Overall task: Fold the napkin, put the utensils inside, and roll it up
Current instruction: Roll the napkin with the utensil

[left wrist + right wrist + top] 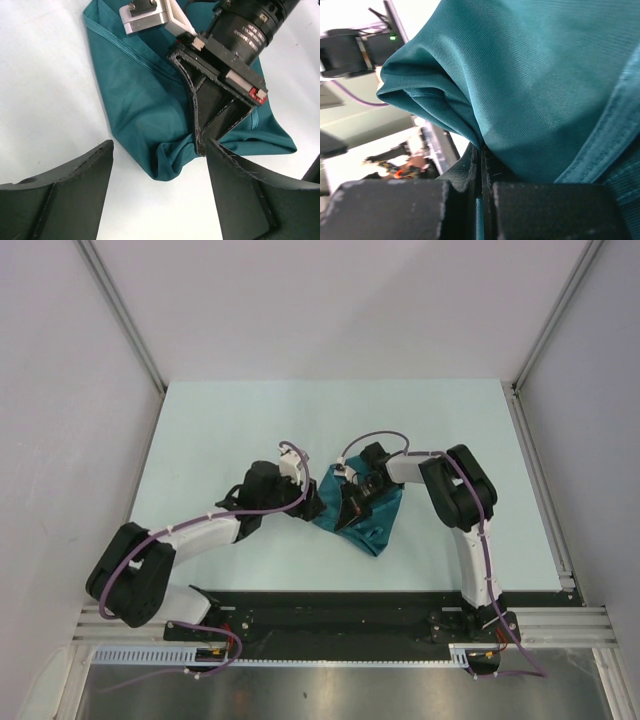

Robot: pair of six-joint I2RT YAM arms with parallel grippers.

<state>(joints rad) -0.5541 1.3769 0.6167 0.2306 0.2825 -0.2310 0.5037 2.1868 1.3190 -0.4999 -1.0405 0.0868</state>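
The teal napkin [372, 525] lies bunched in the middle of the tabletop [250, 430]. The right fingers [215, 107] are pinched tight on a gathered corner of it. The left fingers [65, 185] stand spread apart just beside its edge, holding nothing.

The soft teal cloth napkin [372, 525] is a plain dark blue-green with no print. It has a fine woven grain and a slight sheen that pales on the folds, and its stitched hem is the same teal. The flat pale mint tabletop [250, 420] is unpatterned. The matte black left gripper [160, 150] and matte black right gripper [200, 146] show grey scuffing along their edges. The right one bears a small red plastic tab [258, 95] at 3 o'clock in the left wrist view. Smooth white arm shells [205, 533] carry thin purple cables [375, 435]. A tiny green light [393, 37] glows at 10 o'clock in the right wrist view.
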